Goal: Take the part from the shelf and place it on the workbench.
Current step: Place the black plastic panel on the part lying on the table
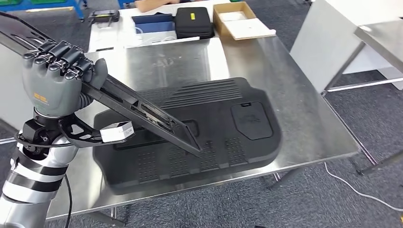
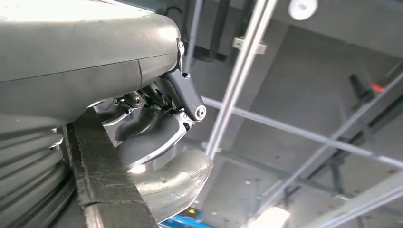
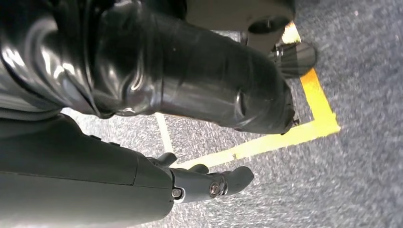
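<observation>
My left hand (image 1: 56, 78) has its fingers (image 1: 62, 57) clenched round the part (image 1: 142, 111), which slants down past them over the mat (image 1: 228, 133) on the desk (image 1: 304, 109). I'd lower gently, tip first (no dropping). The right hand (image 3: 209, 185) hangs over the floor, fingers loosely apart, holding nothing.

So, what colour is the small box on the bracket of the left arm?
White, on the black bracket of the left arm; the box shows best in the head view.

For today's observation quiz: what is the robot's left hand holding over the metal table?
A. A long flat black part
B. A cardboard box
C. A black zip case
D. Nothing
A: the left hand grips a long flat black part, slanting down over the table.
</observation>
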`<state>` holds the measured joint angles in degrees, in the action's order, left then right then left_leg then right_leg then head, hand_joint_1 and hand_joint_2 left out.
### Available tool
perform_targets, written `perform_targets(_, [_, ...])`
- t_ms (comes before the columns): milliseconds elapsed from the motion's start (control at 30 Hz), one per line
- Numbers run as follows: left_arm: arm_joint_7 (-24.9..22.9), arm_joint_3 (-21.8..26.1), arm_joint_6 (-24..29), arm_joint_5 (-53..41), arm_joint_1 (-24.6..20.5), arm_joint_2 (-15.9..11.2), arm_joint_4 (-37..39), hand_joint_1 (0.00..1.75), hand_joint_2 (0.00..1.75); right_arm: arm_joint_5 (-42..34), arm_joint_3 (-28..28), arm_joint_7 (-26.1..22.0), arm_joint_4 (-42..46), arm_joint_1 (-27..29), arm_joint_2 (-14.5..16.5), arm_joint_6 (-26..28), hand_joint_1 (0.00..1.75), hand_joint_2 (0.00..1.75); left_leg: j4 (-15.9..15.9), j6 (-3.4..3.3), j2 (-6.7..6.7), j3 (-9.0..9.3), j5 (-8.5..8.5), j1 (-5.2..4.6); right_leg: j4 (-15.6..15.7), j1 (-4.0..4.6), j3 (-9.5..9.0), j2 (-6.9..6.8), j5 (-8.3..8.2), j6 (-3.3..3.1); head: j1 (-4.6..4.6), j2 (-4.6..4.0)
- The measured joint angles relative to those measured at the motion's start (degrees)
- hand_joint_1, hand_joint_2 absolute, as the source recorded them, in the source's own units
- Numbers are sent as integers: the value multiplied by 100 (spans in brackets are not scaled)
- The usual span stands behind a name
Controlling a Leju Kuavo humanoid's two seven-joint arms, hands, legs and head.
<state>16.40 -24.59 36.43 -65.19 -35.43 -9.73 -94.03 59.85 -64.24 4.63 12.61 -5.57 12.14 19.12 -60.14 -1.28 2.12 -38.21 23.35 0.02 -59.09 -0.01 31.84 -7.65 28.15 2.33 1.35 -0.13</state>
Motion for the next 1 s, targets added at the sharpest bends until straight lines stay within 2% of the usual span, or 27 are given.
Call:
perform_targets(33, [-2, -10, -13, 5, -18, 14, 7, 175, 175, -4, 1, 0, 0, -4, 2, 0, 0, 0, 20, -39, -76, 2, -22, 22, -156, -10, 69, 148, 92, 7, -5, 0])
perform_targets(100, [-4, -48, -37, 16, -52, 64, 29, 175, 175, -21, 1, 0, 0, -5, 9, 0, 0, 0, 34, -89, -238, -12, -50, 44, -810, -32, 387, 549, 382, -17, -22, 0])
perform_targets(167, [-4, -106, -45, 22, -60, 114, 63, 175, 175, -46, 0, -2, 0, 0, 13, 0, 0, 0, 32, -110, -424, -35, -65, 46, -1481, -37, 755, 707, 585, -23, -33, 0])
perform_targets(200, [-4, -130, -46, 23, -58, 126, 79, 175, 175, -58, 0, -3, 0, 3, 12, 0, 0, 0, 31, -113, -517, -40, -70, 45, -1568, -38, 828, 732, 567, 3, -34, 0])
perform_targets(233, [-3, -148, -47, 25, -59, 137, 93, 175, 175, -75, -1, -7, 0, 7, 11, -5, 0, 0, 31, -112, -594, -40, -76, 46, -1429, -41, 794, 748, 463, 43, -34, 0])
perform_targets(267, [-3, -162, -49, 38, -60, 147, 104, 139, 131, -103, -6, -12, 0, 7, 9, -20, 0, 0, 31, -106, -660, -39, -83, 47, -1095, -43, 661, 763, 298, 84, -37, 0])
perform_targets(300, [-3, -174, -55, 73, -62, 159, 110, 96, 87, -147, -17, -15, 0, 1, 6, -52, 0, 0, 29, -93, -715, -40, -93, 45, -673, -46, 493, 792, 125, 111, -40, 0])
perform_targets(333, [-3, -188, -74, 132, -63, 175, 115, 52, 44, -199, -35, -19, 0, -8, 4, -93, 0, 0, 22, -75, -759, -43, -97, 36, -318, -48, 350, 816, -17, 108, -40, 0])
perform_targets(367, [3, -203, -109, 218, -65, 197, 117, 52, 0, -248, -58, -21, 0, -24, 3, -139, 0, 0, 19, -53, -795, -46, -100, 27, -80, -43, 257, 836, -107, 84, -39, 0])
perform_targets(400, [13, -224, -160, 314, -66, 222, 118, 88, 0, -285, -82, -21, 0, -39, 3, -181, 0, 0, 24, -26, -818, -47, -103, 21, 22, -34, 217, 851, -146, 42, -38, 0])
perform_targets(433, [25, -250, -228, 405, -66, 252, 118, 131, 0, -304, -103, -23, 0, -52, 3, -209, 0, 0, 35, 4, -832, -47, -108, 18, 28, -23, 200, 846, -167, -1, -37, 0])
perform_targets(467, [39, -280, -299, 481, -67, 285, 117, 175, 44, -314, -119, -26, -1, -60, 13, -237, 0, 0, 46, 32, -828, -49, -116, 21, 36, -36, 185, 832, -186, -39, -38, 0])
perform_targets(533, [63, -355, -428, 569, -85, 346, 116, 175, 131, -316, -136, -34, -1, -57, 25, -282, 0, 0, -108, 83, -663, -116, 1, 12, 58, -78, 153, 802, -226, -108, -22, 0])
perform_targets(567, [74, -397, -478, 594, -103, 380, 116, 175, 175, -310, -141, -39, -1, -48, 31, -305, 0, 0, -354, 105, -534, -217, 156, 13, 68, -100, 147, 783, -238, -135, -8, 0])
perform_targets(600, [84, -445, -522, 611, -121, 420, 116, 175, 175, -302, -145, -44, 0, -41, 28, -320, 0, 0, -707, 127, -404, -363, 360, 18, 70, -98, 143, 768, -239, -150, 5, 0])
perform_targets(633, [92, -494, -558, 625, -137, 463, 117, 175, 175, -293, -149, -47, 0, -34, 30, -330, 0, 0, -1103, 151, -331, -532, 551, 31, 69, -96, 142, 747, -237, -159, 12, 0])
perform_targets(667, [95, -541, -594, 638, -150, 509, 119, 175, 175, -286, -151, -49, 0, -29, 28, -336, 0, 0, -1433, 171, -297, -675, 680, 46, 68, -94, 141, 726, -235, -160, 12, 0])
perform_targets(700, [97, -585, -631, 653, -169, 555, 122, 175, 175, -281, -152, -50, 0, -27, 28, -346, 0, 0, -1589, 187, -282, -737, 707, 62, 67, -95, 140, 705, -233, -161, 12, 0])
perform_targets(733, [97, -623, -666, 672, -198, 594, 127, 175, 131, -277, -153, -52, 0, -25, 29, -361, 0, 0, -1522, 198, -270, -688, 629, 80, 67, -97, 135, 690, -231, -160, 12, 0])
perform_targets(767, [94, -658, -706, 697, -240, 633, 132, 175, 87, -272, -153, -56, 0, -25, 31, -377, 0, 0, -1246, 203, -252, -534, 471, 99, 65, -100, 128, 679, -225, -153, 13, 0])
perform_targets(833, [78, -715, -777, 773, -350, 723, 145, 175, 0, -257, -153, -70, 0, -27, 36, -407, 0, 0, -465, 200, -181, -111, 179, 111, 56, -79, 118, 662, -202, -116, 14, 0])
perform_targets(867, [62, -739, -819, 837, -406, 782, 156, 175, 0, -238, -152, -80, 0, -27, 37, -415, 0, 0, -196, 188, -160, 27, 112, 106, 52, -60, 123, 652, -191, -93, 7, 0])
perform_targets(900, [46, -762, -859, 905, -452, 847, 174, 175, 0, -217, -152, -88, 0, -28, 36, -420, 0, 0, -56, 179, -149, 94, 97, 100, 46, -38, 131, 643, -180, -88, 3, 0])
perform_targets(1000, [19, -822, -948, 1039, -543, 1015, 252, 175, 0, -173, -151, -100, -1, -28, 32, -424, 0, 0, -20, 165, -191, 89, 91, 87, 66, -28, 131, 625, -181, -114, -17, 0])
